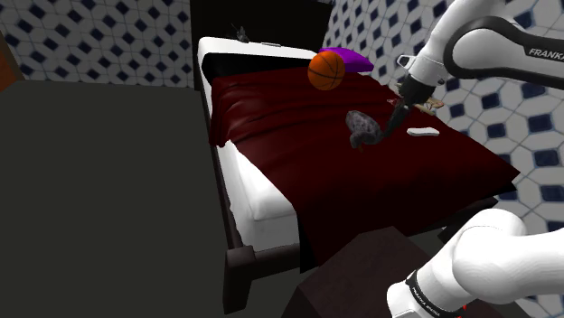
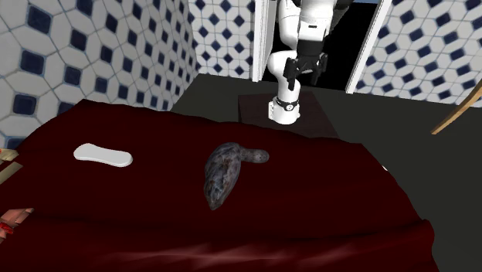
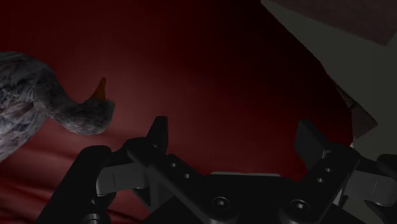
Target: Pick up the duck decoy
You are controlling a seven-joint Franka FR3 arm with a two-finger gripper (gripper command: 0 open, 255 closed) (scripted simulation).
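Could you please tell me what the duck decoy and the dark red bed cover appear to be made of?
The duck decoy looks matte and mottled grey, with a fuzzy, feather-like surface in the wrist view; its actual material is unclear. The bed cover seems a smooth, satin-like fabric: soft sheen and rippled folds show.

The all-black two-finger gripper (image 3: 232, 124) hangs over a dark red, softly creased bedcover (image 3: 210, 70), its jaws standing well apart with only the cloth between them. A mottled grey duck decoy (image 3: 25, 95) with a small orange beak lies on the cover at the frame's edge. It is outside the gap and beside one jaw, its curved neck and head turned toward the gripper without touching it. Past the other jaw the cover ends against a dark grey floor (image 3: 305, 32).
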